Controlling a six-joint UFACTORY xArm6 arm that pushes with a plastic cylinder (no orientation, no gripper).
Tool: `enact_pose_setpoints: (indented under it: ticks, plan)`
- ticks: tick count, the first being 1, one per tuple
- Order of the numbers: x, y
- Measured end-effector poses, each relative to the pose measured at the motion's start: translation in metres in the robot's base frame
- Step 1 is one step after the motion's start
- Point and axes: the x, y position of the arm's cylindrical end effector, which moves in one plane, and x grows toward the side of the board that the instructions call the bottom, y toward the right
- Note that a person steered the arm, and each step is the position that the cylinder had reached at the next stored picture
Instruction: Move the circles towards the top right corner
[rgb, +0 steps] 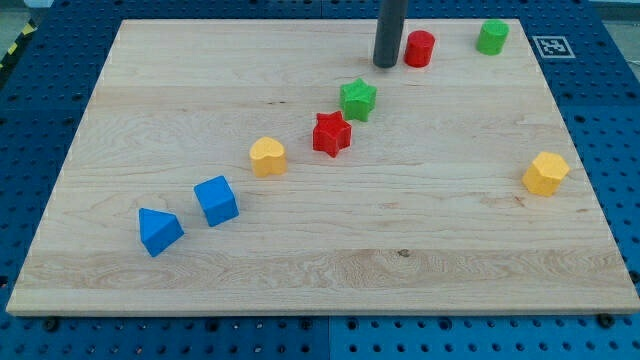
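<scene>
The red circle (419, 48) stands near the view's top, right of centre. The green circle (491, 37) stands in the board's top right corner area. My tip (386, 64) rests on the board just left of the red circle, close to it or touching. The green star (358, 99) lies below and left of my tip.
A red star (331, 133), a yellow heart (267, 156), a blue cube (216, 200) and a blue triangle (158, 231) run diagonally toward the view's bottom left. A yellow hexagon (544, 172) sits near the board's right edge. The wooden board (320, 270) lies on a blue pegboard.
</scene>
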Motion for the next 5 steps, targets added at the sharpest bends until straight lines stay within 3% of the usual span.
enact_pose_setpoints:
  ticks: [2,3,5]
  plan:
    - [-0.035,0.061]
    - [-0.035,0.037]
    - [0.005,0.05]
